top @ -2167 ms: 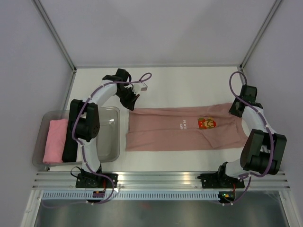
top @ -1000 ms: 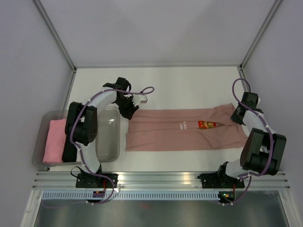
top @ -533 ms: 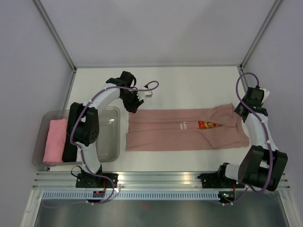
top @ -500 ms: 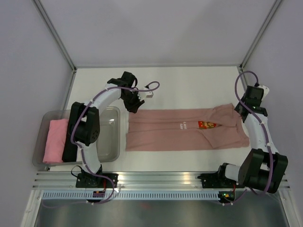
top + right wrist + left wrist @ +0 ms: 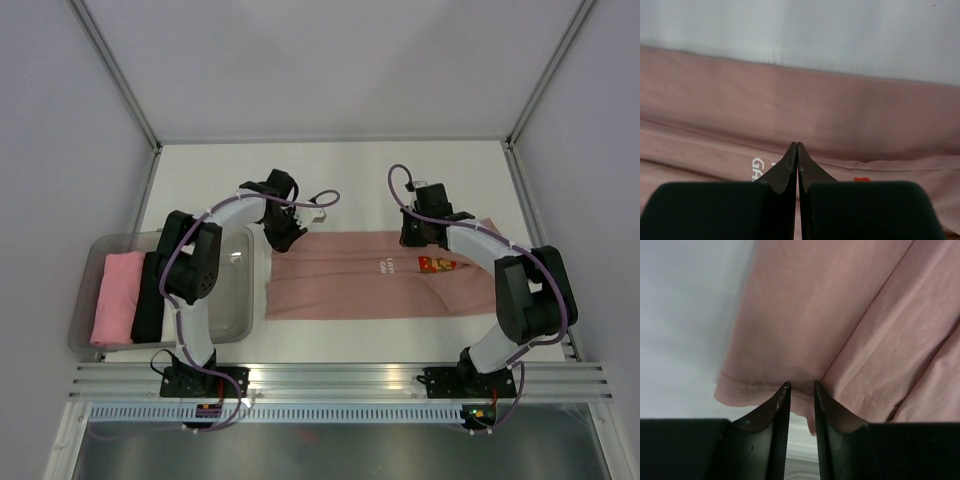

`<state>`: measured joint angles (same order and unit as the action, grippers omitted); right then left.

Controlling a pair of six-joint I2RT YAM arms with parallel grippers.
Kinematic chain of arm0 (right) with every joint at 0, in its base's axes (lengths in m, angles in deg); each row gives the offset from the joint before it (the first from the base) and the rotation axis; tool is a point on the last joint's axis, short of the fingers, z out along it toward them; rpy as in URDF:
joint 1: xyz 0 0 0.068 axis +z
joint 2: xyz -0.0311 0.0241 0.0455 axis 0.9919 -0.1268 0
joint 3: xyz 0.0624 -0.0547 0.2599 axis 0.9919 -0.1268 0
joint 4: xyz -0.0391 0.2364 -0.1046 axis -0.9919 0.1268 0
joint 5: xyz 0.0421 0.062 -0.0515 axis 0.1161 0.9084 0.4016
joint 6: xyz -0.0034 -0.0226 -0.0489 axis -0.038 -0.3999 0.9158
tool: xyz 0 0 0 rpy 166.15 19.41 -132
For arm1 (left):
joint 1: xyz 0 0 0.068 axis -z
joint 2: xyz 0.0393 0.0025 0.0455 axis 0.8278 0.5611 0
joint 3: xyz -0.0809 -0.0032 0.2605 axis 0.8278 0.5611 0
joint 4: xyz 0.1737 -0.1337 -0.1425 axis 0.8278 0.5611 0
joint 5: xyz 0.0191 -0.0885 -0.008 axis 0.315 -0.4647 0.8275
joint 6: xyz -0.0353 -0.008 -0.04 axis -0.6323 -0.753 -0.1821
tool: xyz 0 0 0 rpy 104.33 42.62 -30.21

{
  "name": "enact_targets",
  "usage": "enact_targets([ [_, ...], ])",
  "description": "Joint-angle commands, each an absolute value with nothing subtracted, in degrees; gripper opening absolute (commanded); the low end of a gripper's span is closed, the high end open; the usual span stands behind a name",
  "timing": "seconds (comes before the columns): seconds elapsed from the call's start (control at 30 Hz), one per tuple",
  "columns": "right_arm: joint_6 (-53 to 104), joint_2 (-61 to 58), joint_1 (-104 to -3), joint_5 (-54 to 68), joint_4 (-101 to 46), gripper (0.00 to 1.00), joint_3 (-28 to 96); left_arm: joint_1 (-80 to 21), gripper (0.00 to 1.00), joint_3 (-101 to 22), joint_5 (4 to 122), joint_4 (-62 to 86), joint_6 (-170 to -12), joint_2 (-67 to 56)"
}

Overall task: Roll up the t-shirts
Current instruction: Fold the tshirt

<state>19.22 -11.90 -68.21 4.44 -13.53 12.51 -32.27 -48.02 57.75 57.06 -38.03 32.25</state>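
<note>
One soft dusty-rose t-shirt (image 5: 350, 290), long folded band (stitched hem).

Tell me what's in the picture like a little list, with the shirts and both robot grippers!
flat t-shirt: pink, lying as a long strip on the table, small picture and white words showing
rolled t-shirt: pink bundle inside the clear bin
left gripper: open a little, tips at the flat t-shirt's hem
right gripper: shut, tips over the flat t-shirt near its white words
still to do: flat t-shirt not rolled yet
</note>
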Motion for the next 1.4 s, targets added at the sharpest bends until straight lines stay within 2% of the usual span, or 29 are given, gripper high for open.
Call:
enact_targets([
  [0.0,19.49,-11.96,-67.51,8.12,-17.68,0.02,12.88,-31.96,0.31,-45.98,58.59,55.85,-38.13,30.77],
  [0.47,15.71,-15.91,-67.16,4.79,-11.27,0.0,8.22,-31.43,0.31,-42.19,61.49,55.58,-32.24,30.24],
  [0.77,15.98,-7.83,-67.16,4.0,-3.01,0.0,7.77,-31.52,0.32,-43.77,61.31,55.49,-33.2,30.41],
  [0.97,13.52,-4.49,-69.35,-2.31,2.51,0.18,16.82,-31.52,0.34,-45.09,61.31,55.41,-33.03,29.98],
  [1.1,11.67,-5.27,-75.67,-7.5,4.11,0.39,19.47,-31.52,0.35,-46.5,60.61,55.49,-34.52,29.62],
  [1.2,11.4,-8.96,-79.19,-8.83,3.85,0.46,20.25,-31.44,0.35,-47.73,59.91,55.58,-35.84,29.45],
  [1.37,9.03,-15.63,-79.38,-9.8,0.87,0.48,21.66,-31.43,0.35,-48.87,59.64,55.67,-36.37,29.27],
])
